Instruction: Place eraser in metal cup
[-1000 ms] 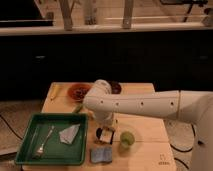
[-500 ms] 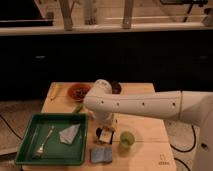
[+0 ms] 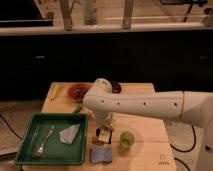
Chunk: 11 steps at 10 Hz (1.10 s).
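Tool (image 3: 103, 135) hangs low over the worktop (image 3: 150, 127), just right of the green tray (image 3: 30, 150); whether it is shut empty or pinching the pale bit at it, perhaps the eraser (image 3: 104, 132), I cannot tell. At the back a dark red bowl stands half hidden by the arm (image 3: 145, 105). This is likely the put-down step; next, open and let go.
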Each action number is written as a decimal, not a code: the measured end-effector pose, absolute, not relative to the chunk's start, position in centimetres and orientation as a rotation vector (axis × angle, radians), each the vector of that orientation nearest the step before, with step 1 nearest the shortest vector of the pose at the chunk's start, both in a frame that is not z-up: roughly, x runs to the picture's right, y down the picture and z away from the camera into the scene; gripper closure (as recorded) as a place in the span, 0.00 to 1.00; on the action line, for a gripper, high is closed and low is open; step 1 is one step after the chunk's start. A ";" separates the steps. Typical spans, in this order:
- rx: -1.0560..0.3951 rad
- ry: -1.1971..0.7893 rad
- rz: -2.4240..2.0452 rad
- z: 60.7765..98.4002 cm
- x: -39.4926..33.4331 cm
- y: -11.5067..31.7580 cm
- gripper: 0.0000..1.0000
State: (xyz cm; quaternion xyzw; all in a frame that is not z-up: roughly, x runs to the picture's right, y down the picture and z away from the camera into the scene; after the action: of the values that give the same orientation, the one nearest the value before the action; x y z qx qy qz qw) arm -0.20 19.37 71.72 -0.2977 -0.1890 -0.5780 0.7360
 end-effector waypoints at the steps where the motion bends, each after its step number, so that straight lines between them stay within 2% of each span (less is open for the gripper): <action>1: -0.650 -0.426 -1.276 71.7 -0.4 19.3 1.00; 3: -0.649 -0.447 -1.282 71.7 -0.7 19.3 0.99; 4: -0.649 -0.456 -1.282 71.7 -0.8 19.3 0.95; 11: -0.665 -0.494 -1.274 71.7 -0.9 19.4 0.25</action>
State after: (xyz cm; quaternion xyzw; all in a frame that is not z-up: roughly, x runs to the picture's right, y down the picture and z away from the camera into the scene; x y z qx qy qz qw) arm -0.93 19.39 71.74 -0.3014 -0.2238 -0.5775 0.7249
